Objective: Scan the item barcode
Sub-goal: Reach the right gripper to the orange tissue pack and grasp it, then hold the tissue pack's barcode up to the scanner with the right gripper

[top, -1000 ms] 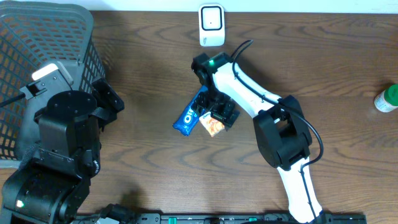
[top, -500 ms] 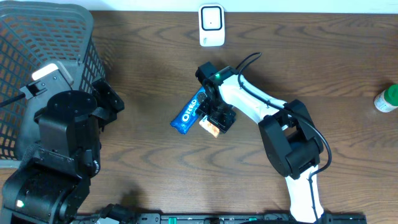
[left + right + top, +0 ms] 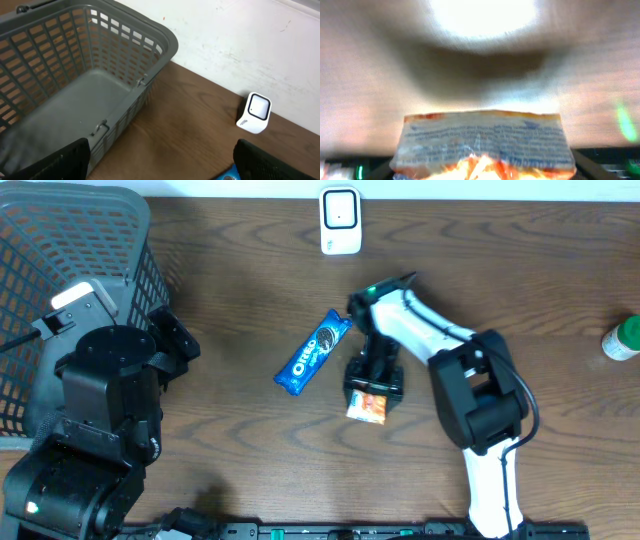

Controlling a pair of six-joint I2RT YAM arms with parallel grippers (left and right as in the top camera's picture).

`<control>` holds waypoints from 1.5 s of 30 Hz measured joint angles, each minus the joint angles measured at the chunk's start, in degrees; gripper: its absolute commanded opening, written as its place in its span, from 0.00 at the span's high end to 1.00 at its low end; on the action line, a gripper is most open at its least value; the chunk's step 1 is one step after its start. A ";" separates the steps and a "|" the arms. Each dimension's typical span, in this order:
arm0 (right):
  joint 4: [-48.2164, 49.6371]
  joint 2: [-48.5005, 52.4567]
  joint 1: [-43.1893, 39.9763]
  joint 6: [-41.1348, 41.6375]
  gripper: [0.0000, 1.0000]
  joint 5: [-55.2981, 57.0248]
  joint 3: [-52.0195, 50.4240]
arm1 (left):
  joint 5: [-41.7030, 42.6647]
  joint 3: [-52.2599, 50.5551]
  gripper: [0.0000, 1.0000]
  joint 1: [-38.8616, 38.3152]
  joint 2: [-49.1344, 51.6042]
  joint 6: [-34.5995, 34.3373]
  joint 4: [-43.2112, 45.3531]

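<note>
The orange snack packet (image 3: 367,408) is found on the robot's side of the white scanner (image 3: 340,220), well apart from it and slightly to its right. It is pinched at its upper end by the right gripper (image 3: 372,390), whose jaws are pressed onto it. In the right wrist view the printed back of the packet is seen close up between the two fingers, its small text too blurred to be read. Whether the packet is lifted off the wooden table (image 3: 220,270) cannot be told. A blue Oreo pack (image 3: 314,356) is laid diagonally on the table, nearer the robot than the scanner and just left of it. The left gripper (image 3: 162,162) is held spread wide, far to the left of the scanner, beside the grey mesh basket (image 3: 150,40). A green-capped bottle (image 3: 622,338) is seen far to the right of the scanner
</note>
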 measured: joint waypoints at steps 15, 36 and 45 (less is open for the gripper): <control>-3.69 0.04 -8.61 -20.20 0.42 -8.39 2.29 | 0.00 0.00 0.09 0.00 0.00 0.00 0.00; 37.33 0.42 -8.55 -22.77 0.39 11.04 28.30 | 0.00 0.00 0.08 -0.02 0.00 0.00 0.00; 62.64 2.91 -7.32 -25.88 0.40 18.40 28.39 | -0.02 0.00 0.09 0.00 0.00 0.00 0.00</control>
